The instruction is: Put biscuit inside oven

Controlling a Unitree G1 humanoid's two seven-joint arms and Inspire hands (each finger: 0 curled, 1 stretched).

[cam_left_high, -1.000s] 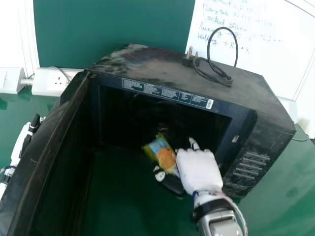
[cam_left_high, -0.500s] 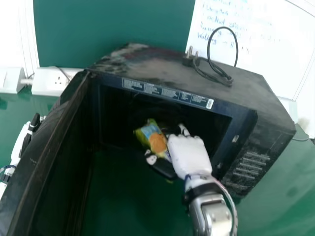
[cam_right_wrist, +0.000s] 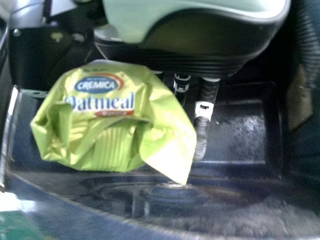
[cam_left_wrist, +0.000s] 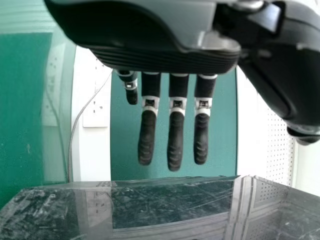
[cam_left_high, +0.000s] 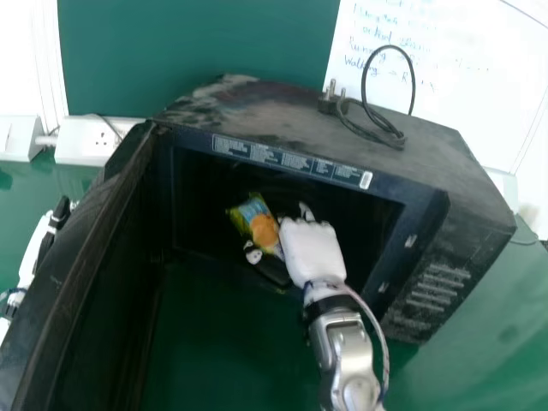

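From where I stand, the biscuit packet [cam_left_high: 262, 229] is at the mouth of the oven [cam_left_high: 282, 120], just inside the opening. The right hand [cam_left_high: 312, 250] has it pinched between thumb and fingers, the fingers only partly closed; one reaches nearly straight past the wrapper. The oven's door [cam_left_high: 81, 231] hangs wide open. Outside it, to the oven's left, is the left hand [cam_left_high: 36, 250], its fingers [cam_left_wrist: 175, 140] straight, spread slightly and holding nothing. A power cord [cam_left_high: 363, 90] loops on top of the oven.

A green panel [cam_left_high: 197, 51] backs the green desk [cam_left_high: 479, 334], a written-on whiteboard [cam_left_high: 462, 103] to its right, a white socket box [cam_left_high: 90, 141] left.
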